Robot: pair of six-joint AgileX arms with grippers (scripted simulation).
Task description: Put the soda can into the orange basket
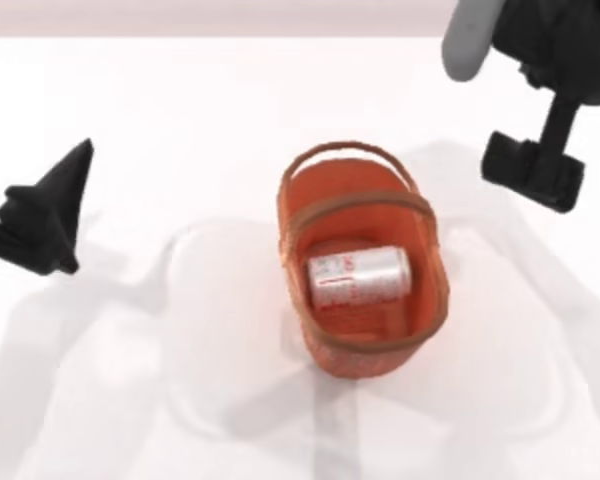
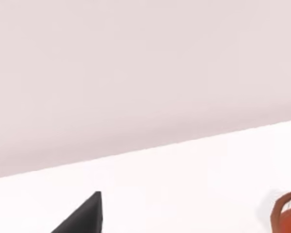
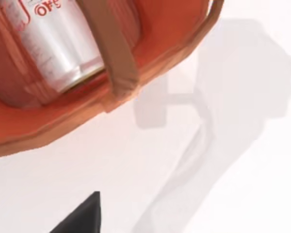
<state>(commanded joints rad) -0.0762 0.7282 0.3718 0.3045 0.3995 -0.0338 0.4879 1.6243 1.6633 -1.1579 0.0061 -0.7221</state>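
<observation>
The orange basket (image 1: 325, 185) stands at the middle of the table, its brown handle (image 1: 360, 205) arching across it. The soda can (image 1: 360, 277) lies on its side on the basket floor, below the handle. My right gripper (image 1: 532, 172) hangs open and empty, raised at the basket's back right and apart from it. Its wrist view looks down on the can (image 3: 53, 43), the handle (image 3: 111, 48) and the basket wall (image 3: 39, 126), with one dark fingertip (image 3: 82, 216) at the edge. My left gripper (image 1: 80, 160) is parked far left, open and empty.
The white table (image 1: 180, 400) spreads all round the basket, crossed by soft grey shadows of the arms. In the left wrist view a sliver of the basket rim (image 2: 288, 213) and one fingertip (image 2: 85, 216) show before a pale back wall (image 2: 136, 73).
</observation>
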